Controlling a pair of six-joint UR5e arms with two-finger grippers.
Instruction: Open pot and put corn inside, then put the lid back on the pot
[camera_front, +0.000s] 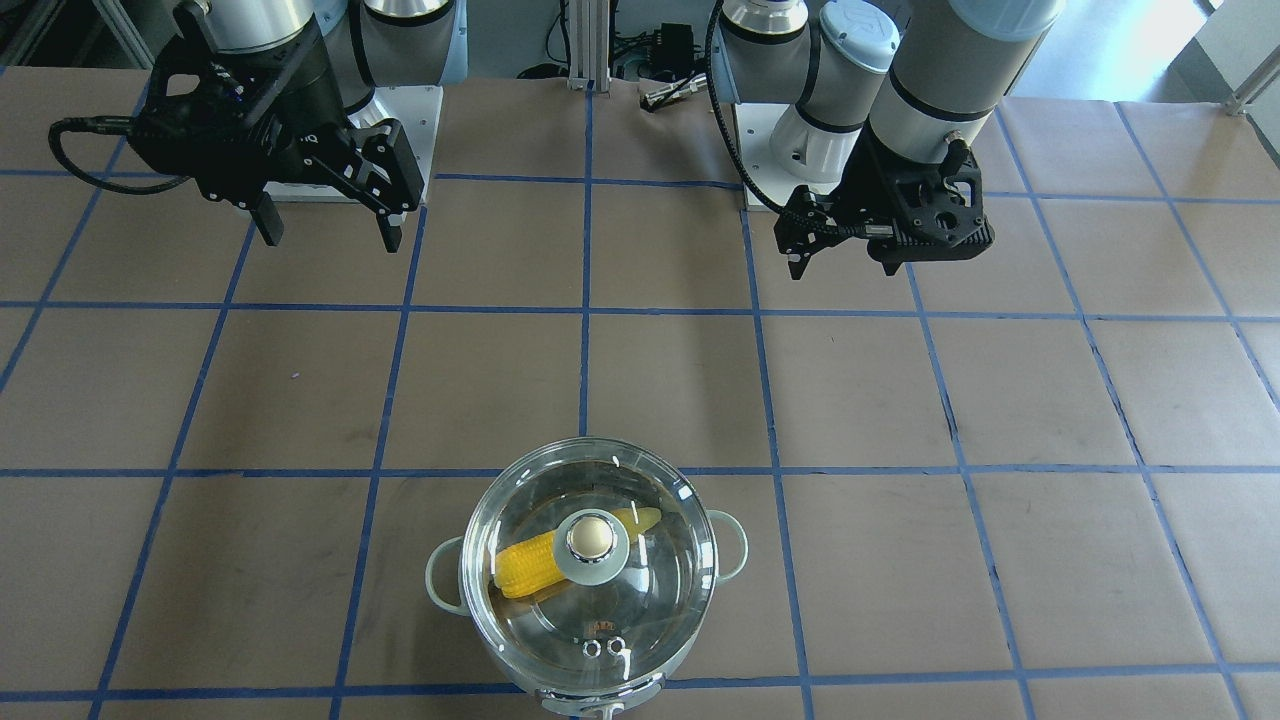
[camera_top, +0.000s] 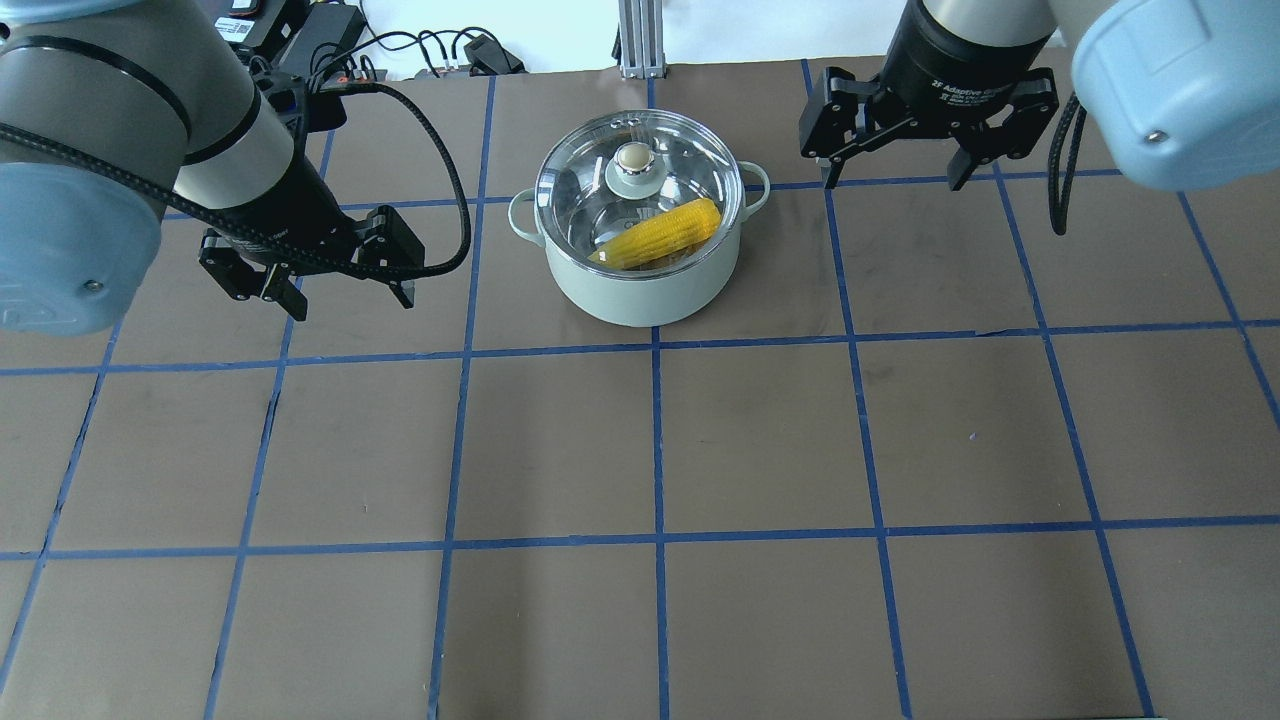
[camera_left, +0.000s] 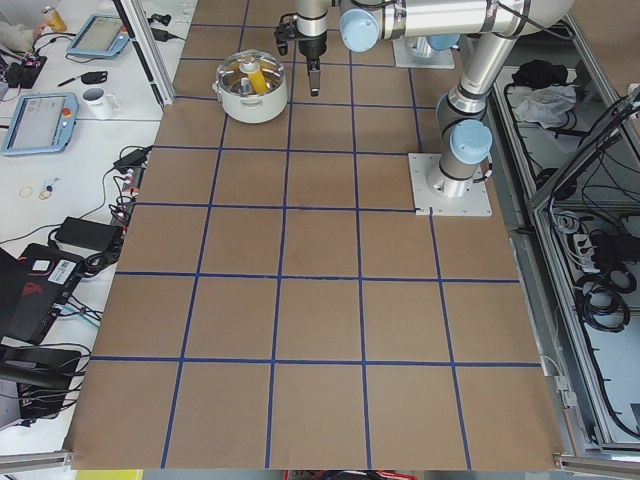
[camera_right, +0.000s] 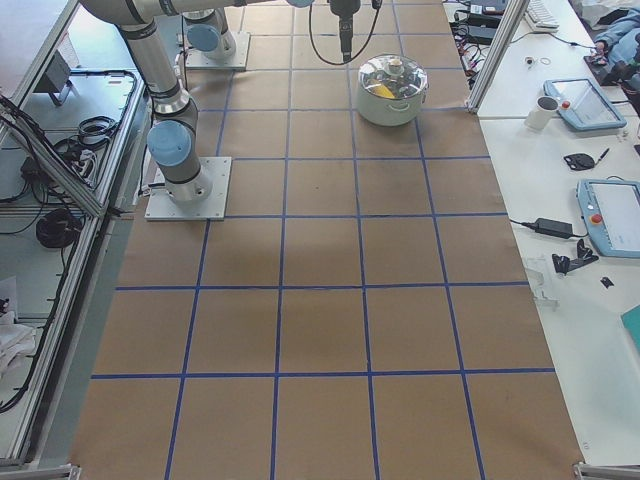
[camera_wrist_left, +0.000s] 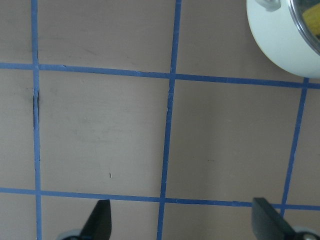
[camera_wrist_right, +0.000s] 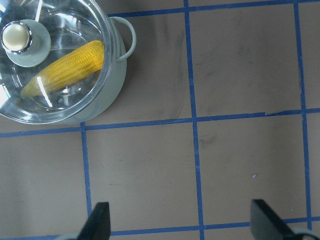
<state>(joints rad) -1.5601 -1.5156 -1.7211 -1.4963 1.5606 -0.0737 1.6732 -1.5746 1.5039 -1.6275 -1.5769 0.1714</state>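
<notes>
- The pot stands near your edge of the bench, between the two arms.
- The corn lies inside it, under the lid resting on the rim.
- Left jaws and right jaws hang wide and empty, well apart from it.
- The task looks finished; watch that an arm sweeping past doesn't knock the lid askew.

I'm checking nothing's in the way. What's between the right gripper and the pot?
Nothing: in the overhead view only bare brown table with blue tape lines lies between the right gripper and the pot.
</notes>
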